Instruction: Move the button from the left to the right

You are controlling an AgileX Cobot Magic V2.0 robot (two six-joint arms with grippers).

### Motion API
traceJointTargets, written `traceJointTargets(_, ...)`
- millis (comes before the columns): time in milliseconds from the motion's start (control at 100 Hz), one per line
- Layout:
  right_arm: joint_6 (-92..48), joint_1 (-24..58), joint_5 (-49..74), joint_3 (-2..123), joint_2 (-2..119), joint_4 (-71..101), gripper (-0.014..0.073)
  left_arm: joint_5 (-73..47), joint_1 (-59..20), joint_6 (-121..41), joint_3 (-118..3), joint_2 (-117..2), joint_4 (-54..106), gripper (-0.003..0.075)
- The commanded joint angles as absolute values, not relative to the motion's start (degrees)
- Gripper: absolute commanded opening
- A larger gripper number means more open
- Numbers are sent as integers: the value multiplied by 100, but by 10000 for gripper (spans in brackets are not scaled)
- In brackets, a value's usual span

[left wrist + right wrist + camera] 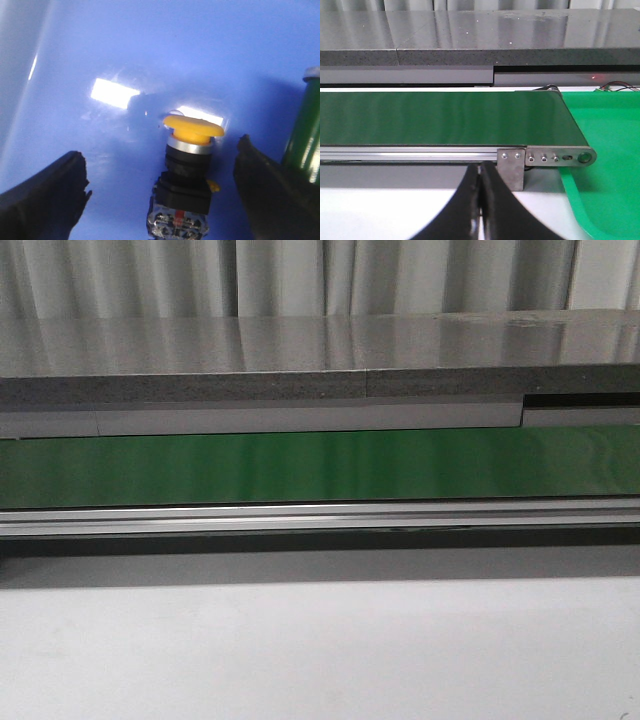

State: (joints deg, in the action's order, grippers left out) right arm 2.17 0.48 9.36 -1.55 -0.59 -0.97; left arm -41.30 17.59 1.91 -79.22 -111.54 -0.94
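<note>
**Left claw spread wide around the button, right claw shut by the belt's end**

Down in the left wrist view: button (186, 172) lying on its side on a glossy blue surface (150, 60), yellow cap at one end, silver collar next, black boxy body after that. Flanked by the two dark fingers (42, 200) of the left claw (165, 192), spread wide open, one on each side of the button. Clear blue showing between each finger and the body, so no contact yet on either side. More room on the side of the finger first named than on the other. Just beyond that other finger, a green cylinder (302, 142) with a pale top, close to the finger's outer edge; touching or not, cannot tell. Two bright window-like glints on the blue behind the cap.

Over to the right wrist view: right claw (480, 205) closed, fingertips pressed together, nothing between them. Hanging above the pale table (380, 210), just short of the belt's metal side rail (410, 152). Green belt (440, 117) running bare to its rounded end, capped by a bolted metal bracket (512, 167). Right past that end, a green tray (605, 165) with a raised rim, lying lower than the belt surface.

Front view: long green belt crossing the whole width, rail along its near edge, grey ledge (300, 385) behind it, wide pale table in front. Neither claw nor button in sight here.
</note>
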Motion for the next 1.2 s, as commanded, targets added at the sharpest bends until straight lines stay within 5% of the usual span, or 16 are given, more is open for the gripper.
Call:
traceJointTargets(0,197,47,463,-72,-185,-84,-68,-3939,1788,207,-8095,-10876,-44,578)
traceJointTargets(690,197,47,463,-72,-185,-84,-68,-3938,1788,207,-8095,-11527,0,570)
traceJointTargets(1190,197,47,463,-72,-185,-84,-68,-3995,1788,207,-8095,-11696,0,211)
